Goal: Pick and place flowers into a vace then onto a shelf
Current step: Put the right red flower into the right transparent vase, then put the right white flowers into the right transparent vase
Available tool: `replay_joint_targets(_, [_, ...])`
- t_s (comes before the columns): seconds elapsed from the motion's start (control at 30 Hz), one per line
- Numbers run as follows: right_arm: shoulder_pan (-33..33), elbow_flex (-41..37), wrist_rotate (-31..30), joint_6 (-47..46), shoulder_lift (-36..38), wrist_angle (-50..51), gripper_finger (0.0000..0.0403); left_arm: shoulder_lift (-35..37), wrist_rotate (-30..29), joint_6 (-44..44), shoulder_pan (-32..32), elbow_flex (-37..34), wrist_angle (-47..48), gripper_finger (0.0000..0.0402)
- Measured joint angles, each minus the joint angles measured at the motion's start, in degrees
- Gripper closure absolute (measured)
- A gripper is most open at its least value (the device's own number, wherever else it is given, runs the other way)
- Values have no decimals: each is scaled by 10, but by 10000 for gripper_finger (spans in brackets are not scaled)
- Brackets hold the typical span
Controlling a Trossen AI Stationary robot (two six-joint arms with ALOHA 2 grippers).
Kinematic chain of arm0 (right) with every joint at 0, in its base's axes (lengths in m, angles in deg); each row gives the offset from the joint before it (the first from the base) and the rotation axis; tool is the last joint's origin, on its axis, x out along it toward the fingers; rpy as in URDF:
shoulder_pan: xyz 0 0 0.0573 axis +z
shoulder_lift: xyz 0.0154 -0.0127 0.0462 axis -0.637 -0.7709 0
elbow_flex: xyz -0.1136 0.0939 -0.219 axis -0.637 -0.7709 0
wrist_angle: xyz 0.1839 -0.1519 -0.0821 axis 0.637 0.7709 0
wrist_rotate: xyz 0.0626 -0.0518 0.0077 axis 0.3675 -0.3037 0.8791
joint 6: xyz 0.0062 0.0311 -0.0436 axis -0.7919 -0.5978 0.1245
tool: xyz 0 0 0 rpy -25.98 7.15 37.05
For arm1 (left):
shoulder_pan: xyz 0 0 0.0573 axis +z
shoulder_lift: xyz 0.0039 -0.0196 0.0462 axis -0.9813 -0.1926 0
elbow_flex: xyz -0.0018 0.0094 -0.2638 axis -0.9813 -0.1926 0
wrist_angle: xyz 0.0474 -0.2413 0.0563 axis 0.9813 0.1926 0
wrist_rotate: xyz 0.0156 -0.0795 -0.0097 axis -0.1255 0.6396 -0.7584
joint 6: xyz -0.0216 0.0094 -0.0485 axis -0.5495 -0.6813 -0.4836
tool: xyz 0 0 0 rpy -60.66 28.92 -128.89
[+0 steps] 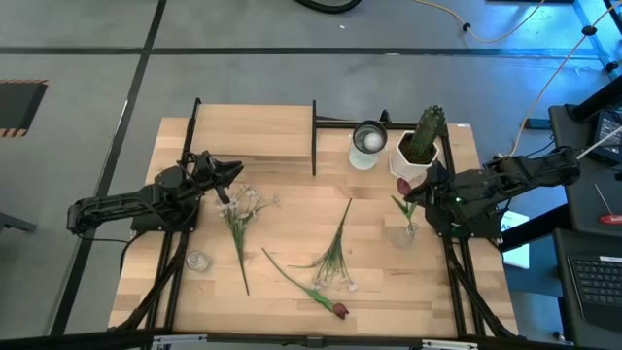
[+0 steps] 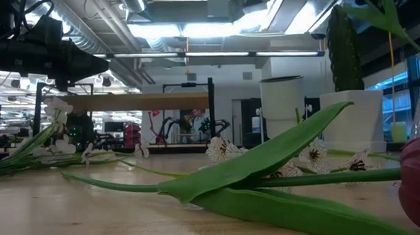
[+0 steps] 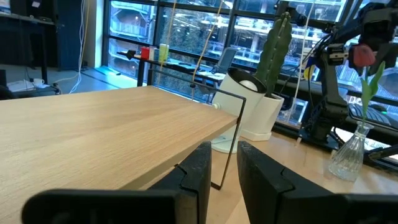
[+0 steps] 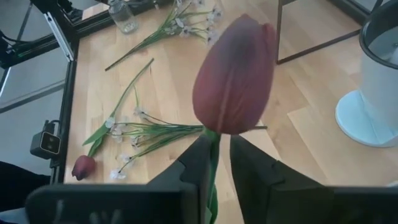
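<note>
My right gripper is opening around a dark red tulip whose stem stands in a small glass vase near the table's right edge. My left gripper hovers by the shelf's near edge, above a bunch of white-blossomed stems lying on the table. Its fingers are open by a narrow gap with nothing between them. More white-blossomed stems and a second tulip lie on the table's near middle. My right gripper has loosened from the tulip's green stem just below the red head, between its two fingers. The fingers come at a downward slant from the table's right side and lie across the stem. The tulip stands upright, its lower stem inside the glass vase on the table.
A white cup and a green cactus in a white pot stand at the far right, just behind the vase. Another small glass vase stands near the left edge. The shelf's black posts rise beside the cup.
</note>
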Motion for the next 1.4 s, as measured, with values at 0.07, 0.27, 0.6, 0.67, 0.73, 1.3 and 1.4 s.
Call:
replay_joint_targets(0.07, [0, 0, 0, -8, 6, 0, 320, 0, 0, 0, 0, 0, 0, 329])
replay_joint_targets(0.27, [0, 0, -1, -45, 28, 15, 285, 0, 0, 0, 0, 0, 0, 329])
replay_joint_targets(0.6, [0, 40, 83, -103, 30, 54, 280, 0, 0, 0, 0, 0, 0, 329])
replay_joint_targets(0.67, [0, 51, 92, -128, 23, 78, 280, 0, 0, 0, 0, 0, 0, 329])
replay_joint_targets(0.73, [0, 63, 94, -157, 15, 104, 280, 0, 0, 0, 0, 0, 0, 329])
replay_joint_targets(1.3, [0, 95, 220, -446, -81, 365, 280, 0, 7, 0, 0, 0, 0, 329])
replay_joint_targets(1.4, [0, 95, 220, -448, -90, 350, 280, 0, 7, 0, 0, 0, 0, 329])
